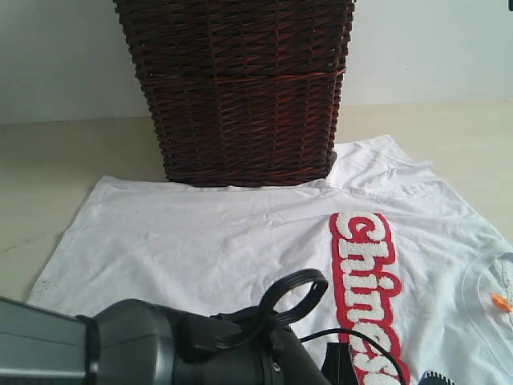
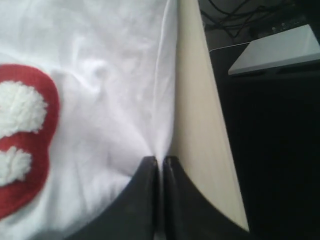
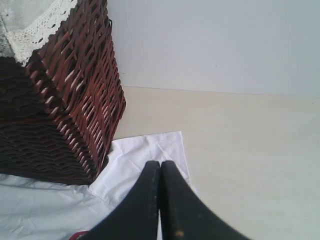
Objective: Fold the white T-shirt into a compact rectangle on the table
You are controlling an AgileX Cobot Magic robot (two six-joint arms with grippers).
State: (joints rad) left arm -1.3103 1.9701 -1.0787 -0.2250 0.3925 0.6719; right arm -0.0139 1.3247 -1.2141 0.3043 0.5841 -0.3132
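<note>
Left gripper (image 2: 160, 159): clamped on white T-shirt (image 2: 100, 110) edge.
Right gripper (image 3: 160, 162): fingers clenched together.
Wicker basket (image 1: 240, 96): T-shirt's 12 o'clock, on table (image 1: 48, 160).

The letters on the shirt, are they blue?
No, the letters on the shirt are fuzzy white with a red outline.

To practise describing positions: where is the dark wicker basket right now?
In the exterior view the wicker basket stands upright at the top centre, on the table behind the white T-shirt, its base meeting the shirt's far edge.
</note>
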